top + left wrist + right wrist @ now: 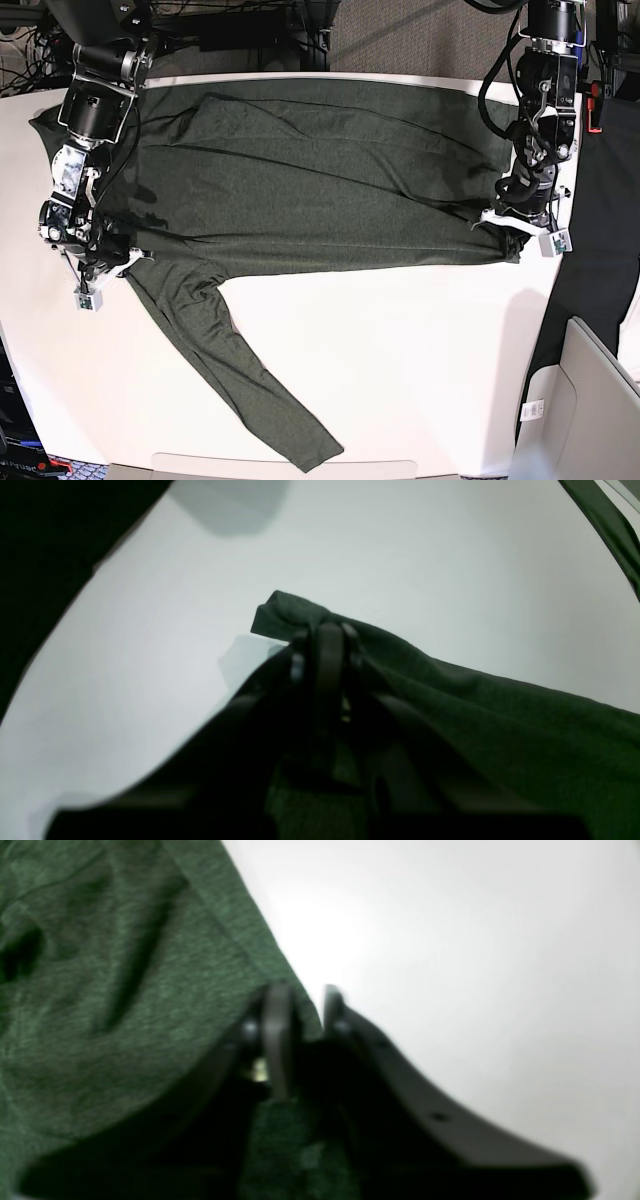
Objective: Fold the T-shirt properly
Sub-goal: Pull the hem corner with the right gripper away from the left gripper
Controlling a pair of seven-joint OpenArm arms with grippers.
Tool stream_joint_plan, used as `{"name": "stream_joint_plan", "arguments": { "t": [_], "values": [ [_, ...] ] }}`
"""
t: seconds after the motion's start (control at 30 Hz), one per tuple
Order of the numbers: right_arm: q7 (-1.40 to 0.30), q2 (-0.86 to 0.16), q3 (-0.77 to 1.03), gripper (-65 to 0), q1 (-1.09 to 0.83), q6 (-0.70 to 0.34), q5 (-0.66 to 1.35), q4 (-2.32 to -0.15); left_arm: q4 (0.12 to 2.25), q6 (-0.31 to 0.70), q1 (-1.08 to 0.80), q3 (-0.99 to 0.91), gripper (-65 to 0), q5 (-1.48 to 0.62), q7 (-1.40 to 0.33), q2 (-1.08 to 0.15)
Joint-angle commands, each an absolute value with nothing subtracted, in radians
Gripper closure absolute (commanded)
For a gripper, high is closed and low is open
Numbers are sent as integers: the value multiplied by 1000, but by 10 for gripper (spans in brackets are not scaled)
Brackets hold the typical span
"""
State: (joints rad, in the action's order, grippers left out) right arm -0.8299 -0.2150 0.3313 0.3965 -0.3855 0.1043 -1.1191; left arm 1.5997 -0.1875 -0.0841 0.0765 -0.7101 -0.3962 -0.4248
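My left gripper (327,632) is clamped on a shirt (300,190) corner; my right gripper (305,1005) pinches its edge (frame centre, blurred).

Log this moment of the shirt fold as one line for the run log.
stage: gripping edges | left gripper: shut on T-shirt corner | right gripper: fingers nearly closed at shirt edge | sleeve: lying unfolded on table

T-shirt (300,180) spread across table (420,370), one sleeve (240,385) trailing toward front edge
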Motion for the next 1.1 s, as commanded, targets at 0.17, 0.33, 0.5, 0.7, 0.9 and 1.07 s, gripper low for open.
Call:
{"name": "stream_joint_plan", "arguments": {
  "t": [0.17,0.33,0.5,0.7,0.9,1.07],
  "values": [
    [-854,-217,331,-3,400,-398,150,-1173,1620,-185,-71,64,0,-705,-374,-440],
    [-934,-239,331,-3,357,-398,294,-1303,1621,-185,-71,61,0,-705,-366,-441],
    [-1006,-255,346,-3,315,-398,372,-1417,1641,-185,-73,61,0,-705,-366,-440],
    [-1043,-274,424,-3,245,-398,461,-1483,1646,-185,-73,61,0,-705,-366,-440],
    [-1043,-314,476,-3,168,-398,565,-1520,1664,-185,-96,61,0,-705,-364,-441],
    [-1044,-346,509,-3,113,-398,633,-1575,1742,-185,-142,25,0,-705,-372,-441]
  ]
}}
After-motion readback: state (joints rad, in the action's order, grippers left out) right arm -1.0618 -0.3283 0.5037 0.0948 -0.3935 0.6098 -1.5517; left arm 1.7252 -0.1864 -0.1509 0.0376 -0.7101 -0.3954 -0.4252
